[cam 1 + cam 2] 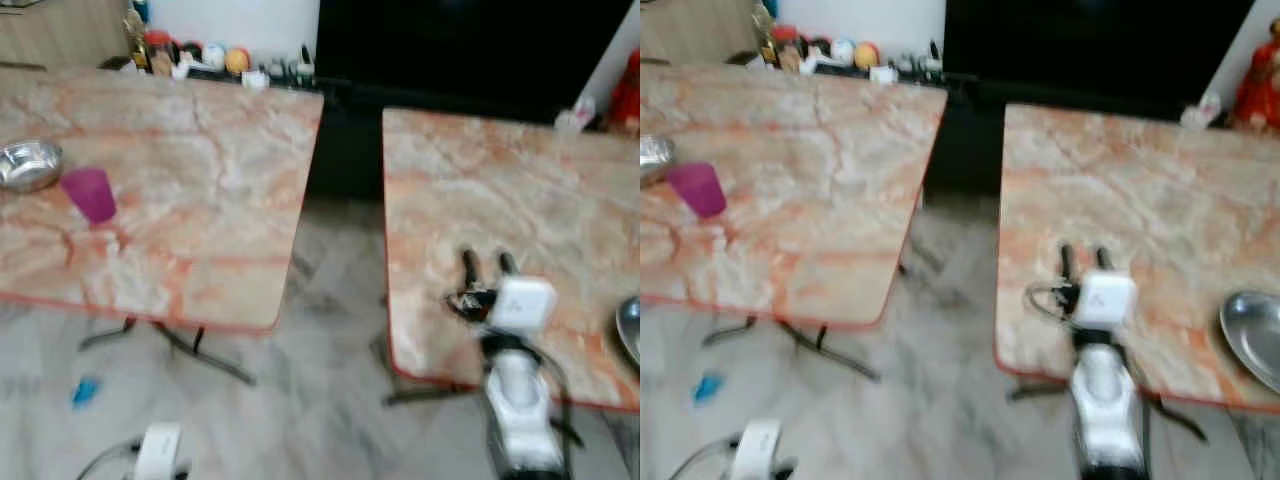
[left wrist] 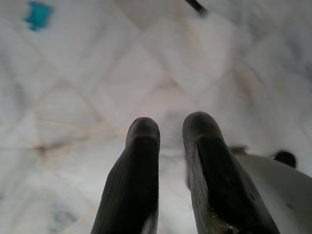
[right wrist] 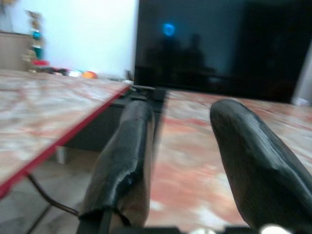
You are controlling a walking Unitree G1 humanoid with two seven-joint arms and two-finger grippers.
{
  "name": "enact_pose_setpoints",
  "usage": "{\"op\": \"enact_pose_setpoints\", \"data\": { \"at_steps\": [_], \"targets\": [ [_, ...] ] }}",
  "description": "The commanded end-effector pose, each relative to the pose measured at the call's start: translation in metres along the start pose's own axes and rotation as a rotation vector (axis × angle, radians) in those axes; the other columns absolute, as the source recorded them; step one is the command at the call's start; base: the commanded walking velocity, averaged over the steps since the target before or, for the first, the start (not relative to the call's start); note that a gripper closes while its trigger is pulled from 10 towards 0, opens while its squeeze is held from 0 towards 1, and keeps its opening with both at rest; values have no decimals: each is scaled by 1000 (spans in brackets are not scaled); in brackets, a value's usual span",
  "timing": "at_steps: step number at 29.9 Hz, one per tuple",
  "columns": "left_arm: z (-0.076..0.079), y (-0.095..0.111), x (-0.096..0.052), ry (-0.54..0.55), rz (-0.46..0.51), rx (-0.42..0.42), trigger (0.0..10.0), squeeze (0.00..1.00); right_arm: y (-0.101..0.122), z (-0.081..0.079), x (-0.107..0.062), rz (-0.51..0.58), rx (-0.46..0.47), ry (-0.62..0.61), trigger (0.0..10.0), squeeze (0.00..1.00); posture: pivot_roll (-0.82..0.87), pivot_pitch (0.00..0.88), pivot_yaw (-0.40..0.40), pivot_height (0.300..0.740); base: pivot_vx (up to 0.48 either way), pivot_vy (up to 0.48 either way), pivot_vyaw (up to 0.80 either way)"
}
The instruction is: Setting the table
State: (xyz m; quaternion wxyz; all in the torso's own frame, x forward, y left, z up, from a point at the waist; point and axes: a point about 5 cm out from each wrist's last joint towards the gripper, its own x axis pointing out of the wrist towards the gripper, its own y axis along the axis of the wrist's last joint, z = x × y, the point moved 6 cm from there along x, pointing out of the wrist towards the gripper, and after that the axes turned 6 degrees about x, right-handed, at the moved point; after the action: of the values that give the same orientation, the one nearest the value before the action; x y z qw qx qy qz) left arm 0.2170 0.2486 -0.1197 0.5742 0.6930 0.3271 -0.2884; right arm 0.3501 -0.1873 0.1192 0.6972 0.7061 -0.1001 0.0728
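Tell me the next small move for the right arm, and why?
Probably swing the right pincer sideways toward the steel plate. The pincer is open and empty over the right table, and the plate lies to its right, near the table's front edge.

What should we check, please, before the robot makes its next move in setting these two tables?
1. Right tool empty: ok, fingers apart over the right table near its front edge, nothing between them.
2. Left tool empty: ok, it hangs low over the floor with a narrow gap and nothing held.
3. Purple cup upright on the left table: ok, beside the metal bowl.
4. Metal dish on the right table: ok, at its right side, apart from the right tool.
5. Gap between the tables free to pass: ok, only bare floor shows there.
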Motion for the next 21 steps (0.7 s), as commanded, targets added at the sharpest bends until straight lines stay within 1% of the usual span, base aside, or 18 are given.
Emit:
{"op": "enact_pose_setpoints", "data": {
  "at_steps": [1,7,12,15,16,17,19,21],
  "targets": [
    [7,-7,-1,-16,-21,-3,10000,0,-3,13,-5,-13,-21,-28,10000,0,118,0,-46,740,0,469,0],
    [-1,-11,-2,-6,-28,-5,10000,0,-9,19,-7,-37,-30,-38,10000,0,121,0,-45,740,0,470,0],
    [-3,-11,-3,-2,-27,-9,10000,0,-14,22,-9,-58,-36,-42,10000,0,120,0,-45,740,0,469,0],
    [-4,-11,-3,-1,-26,-12,10000,0,-28,30,-15,-112,-48,-70,10000,0,119,0,-44,740,0,471,0],
    [-4,-11,-3,-1,-26,-13,10000,0,-35,35,-18,-140,-53,-89,10000,0,119,0,-44,740,0,472,0],
    [-3,-11,-3,-1,-25,-14,10000,0,-44,42,-24,-175,-62,-121,10000,0,125,0,-48,740,0,472,0],
    [-3,-11,-3,-1,-24,-15,10000,0,-47,46,-28,-183,-63,-136,10000,0,129,0,-49,740,0,472,0],
    [-2,-10,-2,-1,-23,-17,10000,0,-45,47,-29,-170,-62,-140,10000,0,130,0,-49,740,0,469,0]
  ]
}}
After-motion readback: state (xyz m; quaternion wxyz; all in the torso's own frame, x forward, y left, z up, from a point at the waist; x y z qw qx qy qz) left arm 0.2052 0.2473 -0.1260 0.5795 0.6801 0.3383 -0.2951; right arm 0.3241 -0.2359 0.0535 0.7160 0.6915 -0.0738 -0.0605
